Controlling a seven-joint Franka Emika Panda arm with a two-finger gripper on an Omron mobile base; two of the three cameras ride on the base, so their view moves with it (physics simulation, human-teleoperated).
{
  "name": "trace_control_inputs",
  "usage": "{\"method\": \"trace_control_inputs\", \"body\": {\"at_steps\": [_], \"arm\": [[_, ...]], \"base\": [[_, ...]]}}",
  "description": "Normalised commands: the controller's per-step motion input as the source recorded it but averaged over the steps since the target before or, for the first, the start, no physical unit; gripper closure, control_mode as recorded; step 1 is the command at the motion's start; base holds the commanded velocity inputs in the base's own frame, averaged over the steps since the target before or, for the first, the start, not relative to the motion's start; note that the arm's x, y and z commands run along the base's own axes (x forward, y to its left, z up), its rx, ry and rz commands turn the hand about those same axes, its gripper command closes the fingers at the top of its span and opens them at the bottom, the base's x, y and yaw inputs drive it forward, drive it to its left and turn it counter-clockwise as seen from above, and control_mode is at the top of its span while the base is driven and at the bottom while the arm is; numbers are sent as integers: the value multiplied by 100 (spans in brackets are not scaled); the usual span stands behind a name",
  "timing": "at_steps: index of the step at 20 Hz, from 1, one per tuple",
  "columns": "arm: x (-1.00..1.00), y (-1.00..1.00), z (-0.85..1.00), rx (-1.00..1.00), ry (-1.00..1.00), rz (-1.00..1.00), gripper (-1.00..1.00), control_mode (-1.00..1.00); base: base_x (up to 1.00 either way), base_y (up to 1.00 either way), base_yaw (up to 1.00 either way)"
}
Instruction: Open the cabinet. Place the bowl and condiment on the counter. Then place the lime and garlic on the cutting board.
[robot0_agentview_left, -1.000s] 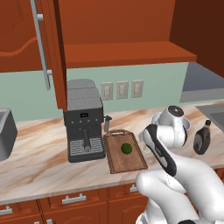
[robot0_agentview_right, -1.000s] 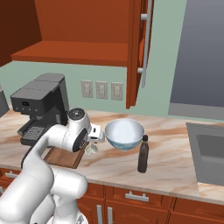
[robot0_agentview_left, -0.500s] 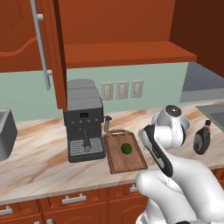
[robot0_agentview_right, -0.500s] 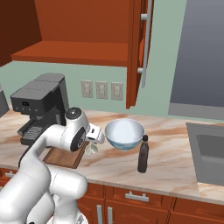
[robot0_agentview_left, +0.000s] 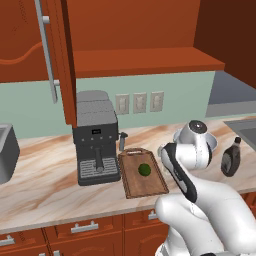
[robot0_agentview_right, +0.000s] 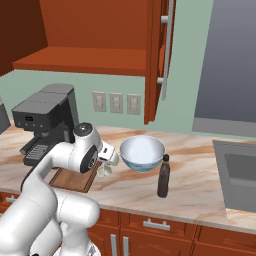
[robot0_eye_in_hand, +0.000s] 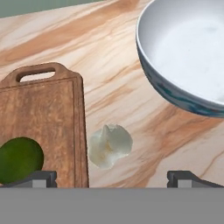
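one item left to move: whitish garlic bulb (robot0_eye_in_hand: 109, 145) lying on the veined beige counter (robot0_eye_in_hand: 118, 87), just beside the dark wooden cutting board (robot0_eye_in_hand: 41, 113) with the green lime (robot0_eye_in_hand: 19, 158) already on it. gripper (robot0_eye_in_hand: 111, 177) spread wide, holding nothing, poised over the garlic; next up, lowering and pinching. fingertips mostly cropped, lime slightly cut off

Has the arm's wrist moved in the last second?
Yes. In the left base view the wrist has drifted left, away from the bottle and toward the cutting board.
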Motion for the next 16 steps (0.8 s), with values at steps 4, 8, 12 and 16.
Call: {"method": "trace_control_inputs", "body": {"at_steps": [4,8,12,16], "arm": [[0,0,-10,0,1,0,-100,-100],[0,0,-12,0,1,0,-100,-100],[0,0,-14,0,1,-1,-100,-100],[0,0,-17,0,1,-1,-100,-100]], "base": [[0,0,0],[0,0,0],[0,0,0],[0,0,0]]}}
